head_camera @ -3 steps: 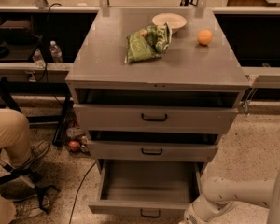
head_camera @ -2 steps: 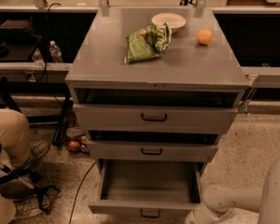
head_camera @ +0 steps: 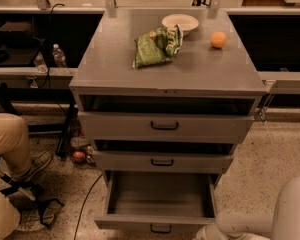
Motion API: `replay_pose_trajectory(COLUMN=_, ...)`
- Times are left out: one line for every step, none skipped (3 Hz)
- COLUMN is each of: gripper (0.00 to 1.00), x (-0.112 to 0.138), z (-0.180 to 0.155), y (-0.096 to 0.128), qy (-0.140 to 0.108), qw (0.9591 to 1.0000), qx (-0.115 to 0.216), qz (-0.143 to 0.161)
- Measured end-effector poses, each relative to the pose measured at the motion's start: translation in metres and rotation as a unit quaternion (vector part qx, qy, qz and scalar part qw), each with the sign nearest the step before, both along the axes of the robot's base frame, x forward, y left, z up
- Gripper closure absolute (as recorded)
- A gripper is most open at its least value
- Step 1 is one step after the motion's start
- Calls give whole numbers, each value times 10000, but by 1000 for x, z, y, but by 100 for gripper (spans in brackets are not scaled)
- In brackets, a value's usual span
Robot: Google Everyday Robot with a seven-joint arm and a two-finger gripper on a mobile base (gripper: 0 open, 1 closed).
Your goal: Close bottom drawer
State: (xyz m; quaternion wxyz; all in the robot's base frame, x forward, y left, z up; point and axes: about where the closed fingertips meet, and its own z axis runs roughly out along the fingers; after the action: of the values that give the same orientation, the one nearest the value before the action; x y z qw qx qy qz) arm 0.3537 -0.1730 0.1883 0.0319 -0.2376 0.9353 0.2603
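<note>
Speckled floor (head_camera: 270, 159), with a grey metal cabinet (head_camera: 140, 69) viewed from the front and above. Three drawers are stacked. The bottom drawer (head_camera: 160, 221) is pulled well out, its front and black loop handle (head_camera: 160, 228) close to the lower frame edge. The middle drawer (head_camera: 162, 161) and top drawer (head_camera: 165, 126) are set further back. A green bag (head_camera: 157, 45), white bowl (head_camera: 180, 22) and orange (head_camera: 218, 39) are laid on the cabinet top. A white arm (head_camera: 250, 221) is seen bottom right. The gripper (head_camera: 205, 234) is located just right of the bottom drawer's front corner and is cut off by the frame. It is shut, but contact with the drawer cannot be told.
</note>
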Motion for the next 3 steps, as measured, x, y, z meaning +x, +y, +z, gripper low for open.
replay_pose_trajectory(gripper=100, x=0, z=0, y=0, qy=0, qw=10000, qx=0, qz=0)
replay_pose_trajectory(gripper=100, x=0, z=-3, y=0, qy=-24, qw=9999, qx=-39, qz=-96)
replay_pose_trajectory(gripper=100, x=11, z=-15, y=-1, qy=-225, qw=9994, qx=73, qz=-244)
